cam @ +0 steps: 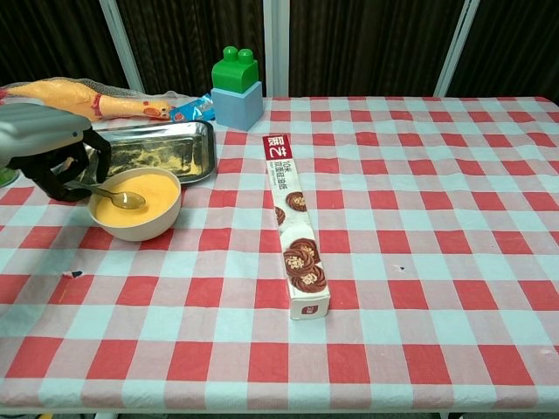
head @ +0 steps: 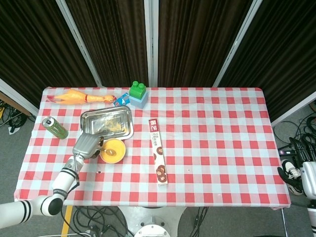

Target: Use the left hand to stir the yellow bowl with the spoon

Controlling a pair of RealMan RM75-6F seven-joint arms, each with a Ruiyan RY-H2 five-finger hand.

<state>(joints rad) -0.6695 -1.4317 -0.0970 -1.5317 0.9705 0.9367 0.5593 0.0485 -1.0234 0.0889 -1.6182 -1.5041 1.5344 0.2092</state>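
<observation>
So the left hand (cam: 52,157) has its fingers curled round the handle of the spoon (cam: 112,195), pinching it. The spoon's bowl end sits in the yellow bowl (cam: 136,205), which is right beside the hand on its right side. Just behind the hand is a metal tray (cam: 162,147). Way off to the right, past a long cookie box (cam: 293,227), the right hand (head: 308,177) hangs off the table edge, and I can't tell its finger state.
</observation>
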